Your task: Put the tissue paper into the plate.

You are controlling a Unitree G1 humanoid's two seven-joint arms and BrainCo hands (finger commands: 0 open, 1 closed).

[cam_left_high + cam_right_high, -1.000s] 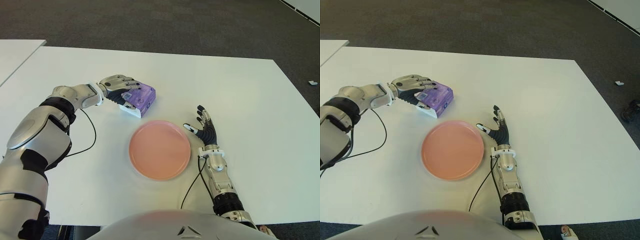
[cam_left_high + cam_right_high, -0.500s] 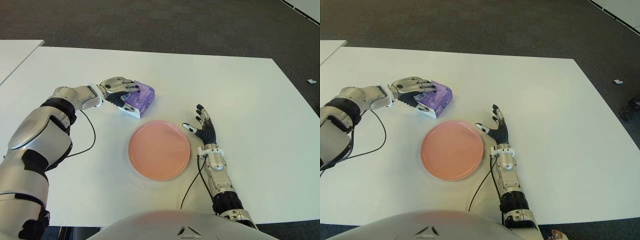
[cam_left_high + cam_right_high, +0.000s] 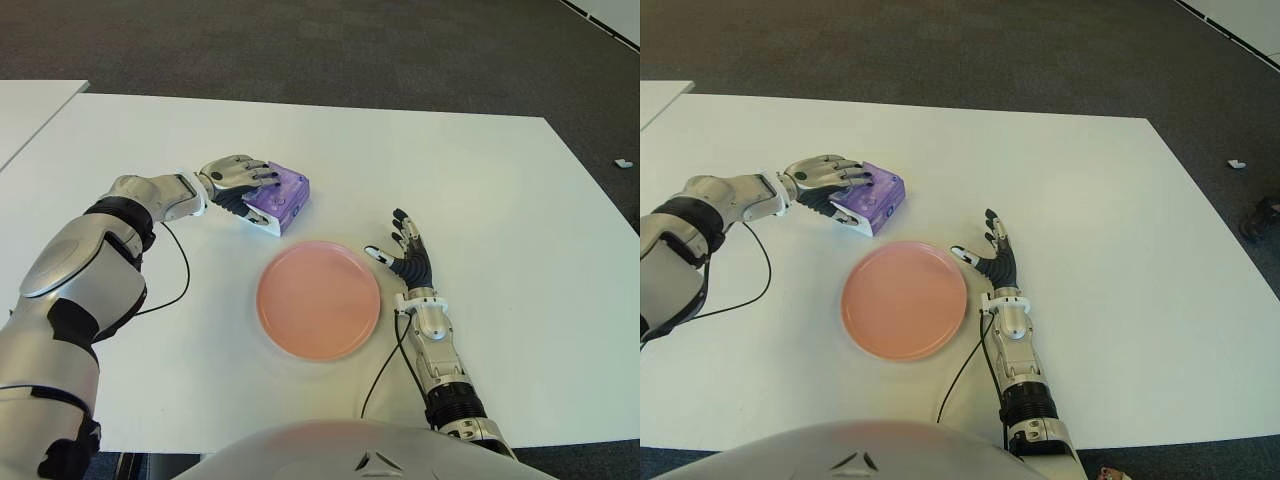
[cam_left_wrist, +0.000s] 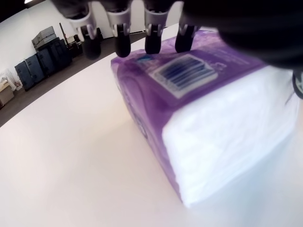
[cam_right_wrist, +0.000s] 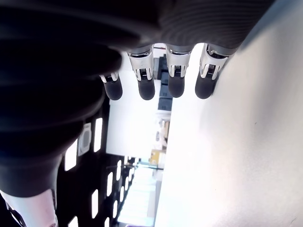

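A purple tissue pack [image 3: 288, 192] with a white end lies on the white table [image 3: 480, 200], just beyond the left rim of the pink plate [image 3: 318, 298]. My left hand [image 3: 250, 188] reaches in from the left and its fingers [image 4: 122, 45] reach over the pack's [image 4: 203, 109] top, still open. The pack's lower edge still seems to touch the table. The plate holds nothing. My right hand [image 3: 405, 257] shows just right of the plate, fingers [image 5: 144, 90] spread and holding nothing.
A black cable [image 3: 185, 265] loops from my left wrist across the table, and another [image 3: 385, 365] runs beside my right forearm. A second white table [image 3: 30, 110] stands at the far left. Dark carpet lies beyond the far edge.
My left hand has lowered slightly over the tissue pack, and the pack has stayed roughly in place. The right hand and the plate stay where they were.
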